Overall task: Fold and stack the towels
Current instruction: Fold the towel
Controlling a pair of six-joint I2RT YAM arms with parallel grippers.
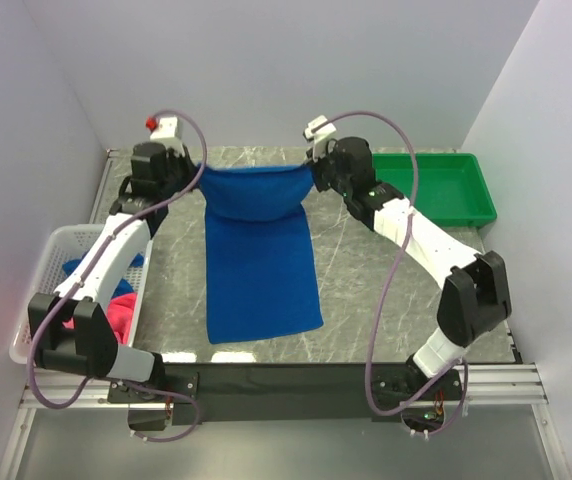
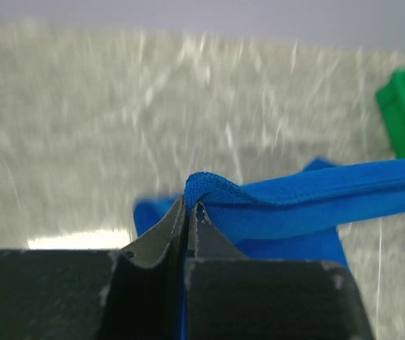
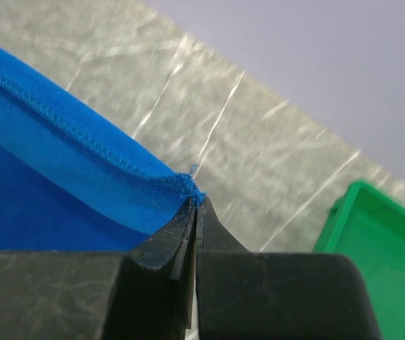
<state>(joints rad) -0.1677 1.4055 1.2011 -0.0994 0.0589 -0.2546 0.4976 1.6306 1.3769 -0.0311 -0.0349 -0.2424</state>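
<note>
The blue towel (image 1: 263, 270), judged light and limp from its sag, is pinched at its far corners by the left gripper (image 2: 190, 212) and right gripper (image 3: 197, 209), both closed tight on the hem.

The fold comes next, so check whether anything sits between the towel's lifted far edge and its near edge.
Nothing visible does. The left tool and right tool pinch the far corners; the near half of the towel lies bare on the table. The basket sits off to the left, the tray to the right.

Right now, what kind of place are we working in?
Probably a robot test cell: bare white walls box in the table, with a laundry basket and green bin at its sides.
</note>
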